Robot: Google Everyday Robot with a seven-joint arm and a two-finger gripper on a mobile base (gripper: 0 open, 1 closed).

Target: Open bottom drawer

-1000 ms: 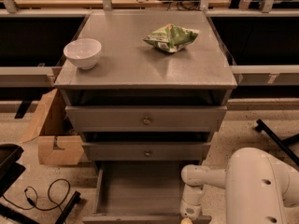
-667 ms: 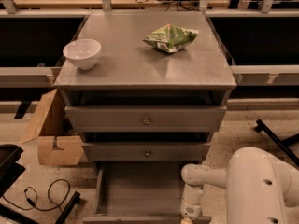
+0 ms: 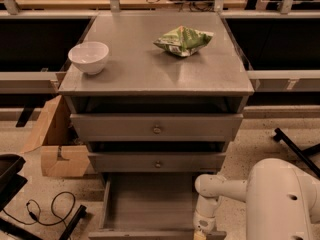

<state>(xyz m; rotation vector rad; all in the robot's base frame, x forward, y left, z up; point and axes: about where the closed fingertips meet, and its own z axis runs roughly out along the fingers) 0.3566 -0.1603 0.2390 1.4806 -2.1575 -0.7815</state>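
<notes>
The bottom drawer (image 3: pixel 150 204) of the grey cabinet is pulled far out, and its plain grey inside shows. Its front lies along the lower edge of the view, with the knob hidden. My white arm (image 3: pixel 235 189) reaches in from the lower right and bends down to the drawer's front right corner. The gripper (image 3: pixel 201 234) sits at the very bottom edge, at the drawer front, mostly cut off. The mid-sized drawer (image 3: pixel 158 162) and the widest drawer (image 3: pixel 156 128) above are shut, each with a brass knob.
A white bowl (image 3: pixel 88 57) and a green crumpled bag (image 3: pixel 183 40) lie on the cabinet top (image 3: pixel 145 74). A cardboard box (image 3: pixel 55 144) stands left of the cabinet. A black cable (image 3: pixel 47 211) and black legs lie on the floor at lower left. A black bar (image 3: pixel 295 149) lies at right.
</notes>
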